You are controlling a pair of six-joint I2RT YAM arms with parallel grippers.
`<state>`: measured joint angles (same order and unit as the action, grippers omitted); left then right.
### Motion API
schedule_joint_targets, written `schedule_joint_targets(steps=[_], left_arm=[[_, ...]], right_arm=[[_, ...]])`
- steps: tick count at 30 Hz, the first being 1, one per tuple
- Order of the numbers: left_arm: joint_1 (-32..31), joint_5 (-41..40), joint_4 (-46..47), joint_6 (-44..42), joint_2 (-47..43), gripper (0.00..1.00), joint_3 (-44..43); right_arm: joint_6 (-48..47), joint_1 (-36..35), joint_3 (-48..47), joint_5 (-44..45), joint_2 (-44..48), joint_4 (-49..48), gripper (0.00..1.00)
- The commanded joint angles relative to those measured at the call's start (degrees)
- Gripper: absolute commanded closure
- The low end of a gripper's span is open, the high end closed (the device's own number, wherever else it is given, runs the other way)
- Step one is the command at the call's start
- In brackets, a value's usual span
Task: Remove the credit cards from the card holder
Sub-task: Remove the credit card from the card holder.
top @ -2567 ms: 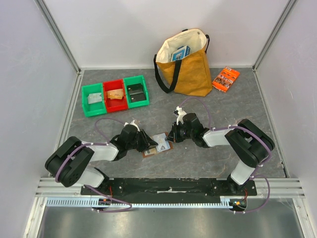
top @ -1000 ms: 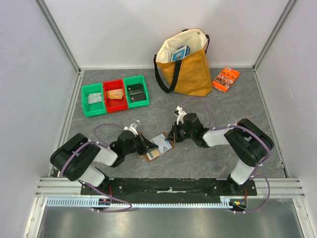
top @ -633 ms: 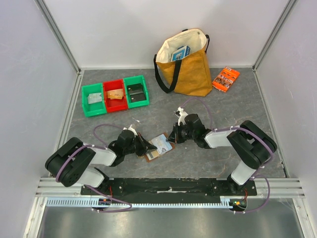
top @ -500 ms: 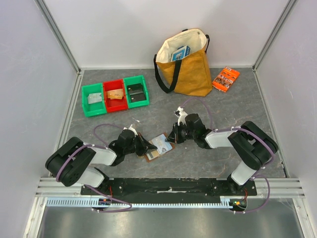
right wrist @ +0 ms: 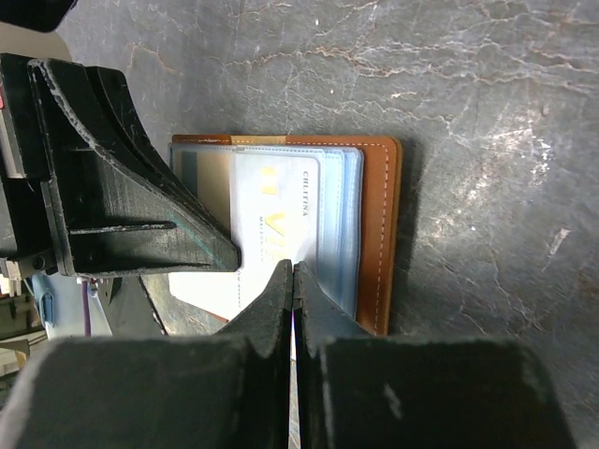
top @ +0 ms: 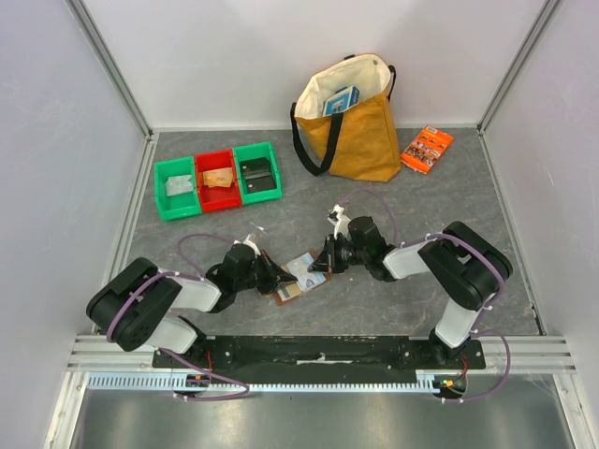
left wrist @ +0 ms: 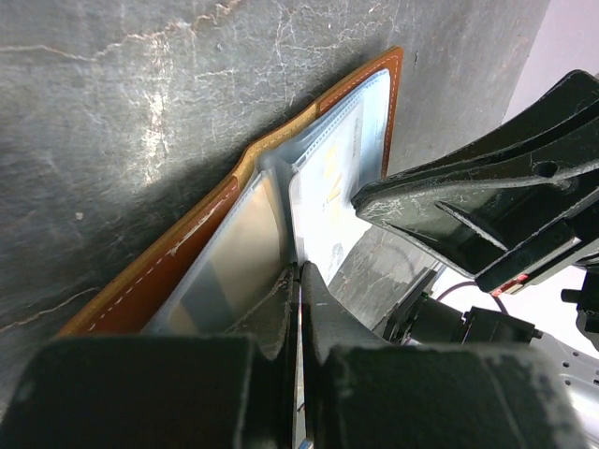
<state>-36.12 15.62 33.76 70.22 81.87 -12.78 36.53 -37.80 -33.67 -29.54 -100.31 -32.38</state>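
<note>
The brown card holder (top: 288,289) lies open on the grey table between both arms. Its pale grey-blue pockets show in the left wrist view (left wrist: 234,262) and its brown edge in the right wrist view (right wrist: 379,234). My left gripper (top: 274,278) is shut on a thin pocket leaf of the holder (left wrist: 299,273). My right gripper (top: 323,261) is shut on the edge of a white credit card (right wrist: 276,210) with yellow lettering, which lies across the pockets; the card also shows in the left wrist view (left wrist: 328,187). Other cards show through the pockets.
Three bins stand at the back left: green (top: 175,188), red (top: 217,180), green (top: 257,172). A yellow tote bag (top: 351,122) and an orange printed packet (top: 426,148) stand at the back right. Cage walls close in both sides.
The holder lay flat 2.6 s ago; its pale leaf with the card still lies nearly flat between the grippers. In the last second the right gripper has edged slightly left and nearer.
</note>
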Motion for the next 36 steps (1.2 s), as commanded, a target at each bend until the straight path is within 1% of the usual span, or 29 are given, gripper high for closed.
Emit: schedule_joint_targets(steps=[1, 10, 17, 23, 25, 29, 33, 36], left_arm=[[-0.09, -0.15, -1.41, -0.52, 0.66, 0.98, -0.5], [0.0, -0.06, -1.5, 1.68, 0.58, 0.97, 0.21], [-0.01, -0.41, -1.68, 2.21, -0.48, 0.85, 0.56], [0.0, 0.03, 0.95, 2.21, -0.22, 0.83, 0.82], [-0.09, 0.38, 1.48, 2.21, 0.14, 0.85, 0.74], [-0.09, 0.64, 1.84, 2.64, -0.04, 0.98, 1.35], [-0.01, -0.23, 1.05, 3.87, -1.97, 0.98, 3.28], [-0.09, -0.59, -1.85, 3.7, -3.55, 0.98, 3.55]], right_arm=[[0.38, 0.8, 1.33, 3.6, -0.85, 3.01, 1.0], [-1.2, 1.85, 1.68, 6.34, -1.46, 7.94, 1.0], [-1.82, 1.94, 1.5, 6.86, -2.17, 9.53, 1.0], [-1.82, 1.94, 1.41, 6.86, -2.26, 9.44, 1.0], [-1.82, 1.94, 1.41, 6.86, -2.43, 9.62, 1.0], [-1.73, 1.94, 1.24, 7.48, -3.22, 10.32, 1.0], [-1.55, 2.38, 0.98, 7.92, -4.01, 11.11, 1.0], [-1.29, 2.64, 0.98, 7.74, -4.45, 11.02, 1.0]])
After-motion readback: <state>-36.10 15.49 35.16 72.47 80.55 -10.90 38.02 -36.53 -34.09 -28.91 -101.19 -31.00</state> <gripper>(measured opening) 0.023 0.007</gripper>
